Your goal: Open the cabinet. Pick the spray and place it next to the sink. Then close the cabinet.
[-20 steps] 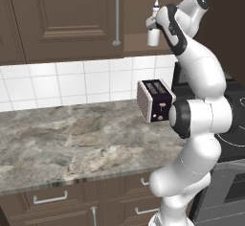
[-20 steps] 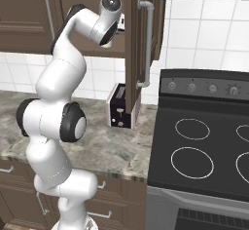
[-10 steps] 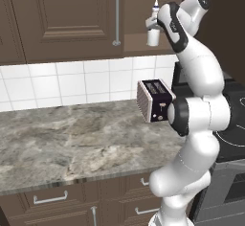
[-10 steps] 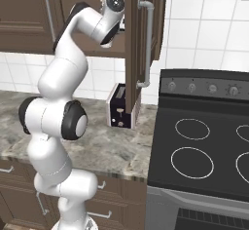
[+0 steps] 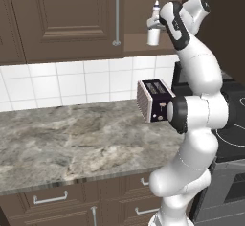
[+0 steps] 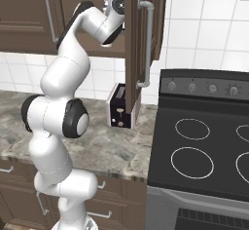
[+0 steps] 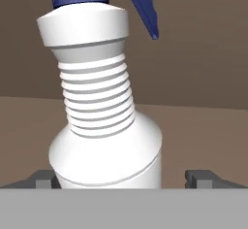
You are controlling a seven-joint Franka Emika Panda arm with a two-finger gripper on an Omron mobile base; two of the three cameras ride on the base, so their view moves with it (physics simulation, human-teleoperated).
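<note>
While we reach in: the cabinet door stands open, so we are on the picking step.
Spray: upright on the cabinet shelf, long axis vertical, nozzle tip toward hand view's right.
Gripper: spread wide, bottle between the fingertips.
Next move, we judge: close squarely on the body.

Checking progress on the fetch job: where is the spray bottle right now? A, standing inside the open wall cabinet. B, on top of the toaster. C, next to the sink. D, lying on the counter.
A: the spray bottle stands upright on the shelf of the open cabinet, above the toaster, with the open pincer either side of its upper body.
</note>
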